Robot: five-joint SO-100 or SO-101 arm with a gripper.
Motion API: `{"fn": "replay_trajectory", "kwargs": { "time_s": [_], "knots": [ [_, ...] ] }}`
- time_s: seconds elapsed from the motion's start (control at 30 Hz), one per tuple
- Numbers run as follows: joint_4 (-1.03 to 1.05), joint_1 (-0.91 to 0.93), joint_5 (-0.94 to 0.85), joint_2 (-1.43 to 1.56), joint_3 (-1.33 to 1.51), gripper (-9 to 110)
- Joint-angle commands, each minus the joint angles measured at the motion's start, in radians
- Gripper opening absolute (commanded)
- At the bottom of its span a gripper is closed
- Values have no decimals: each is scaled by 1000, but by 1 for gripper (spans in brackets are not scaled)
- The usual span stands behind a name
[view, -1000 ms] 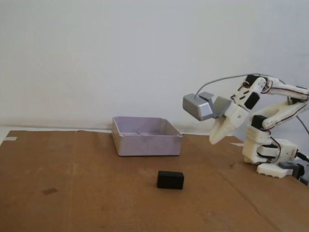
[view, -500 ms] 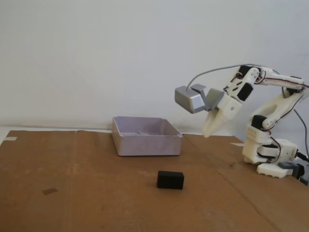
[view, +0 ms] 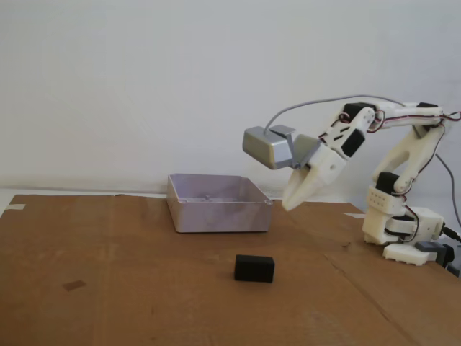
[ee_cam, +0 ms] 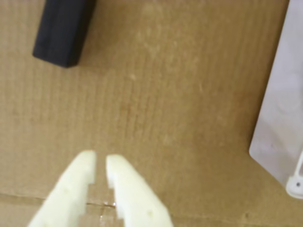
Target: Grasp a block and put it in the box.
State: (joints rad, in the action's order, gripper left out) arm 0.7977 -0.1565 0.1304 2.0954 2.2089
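Note:
A small matte black block (view: 254,268) lies on the brown cardboard, in front of the box; the wrist view shows the block (ee_cam: 63,31) at its top left. The pale lavender-grey box (view: 217,202) stands behind it, and its corner (ee_cam: 284,123) fills the wrist view's right edge. My gripper (view: 287,205) hangs in the air to the right of the box, above the cardboard and well up and right of the block. Its white fingers (ee_cam: 119,182) are nearly together with only a thin slit, and the gripper (ee_cam: 100,161) holds nothing.
The arm's white base (view: 403,231) stands at the right on the cardboard (view: 130,303). A grey camera housing (view: 265,148) rides on the wrist. A white wall rises behind the table. A small dark mark (view: 73,285) lies at the left.
The arm has stretched out to the left and risen a little, carrying the gripper from near the base toward the box's right side. Block and box have not moved.

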Motion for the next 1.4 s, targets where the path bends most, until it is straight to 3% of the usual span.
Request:
{"fn": "replay_trajectory", "kwargs": {
  "time_s": [0.0,0.4,1.0,1.37],
  "knots": [
    [-44,-18,0,-23,-152,1],
    [-44,-67,5,-247,-344,1],
    [-44,-143,230,-453,-506,1],
    [-44,-135,245,-495,-534,1]
  ]
}}
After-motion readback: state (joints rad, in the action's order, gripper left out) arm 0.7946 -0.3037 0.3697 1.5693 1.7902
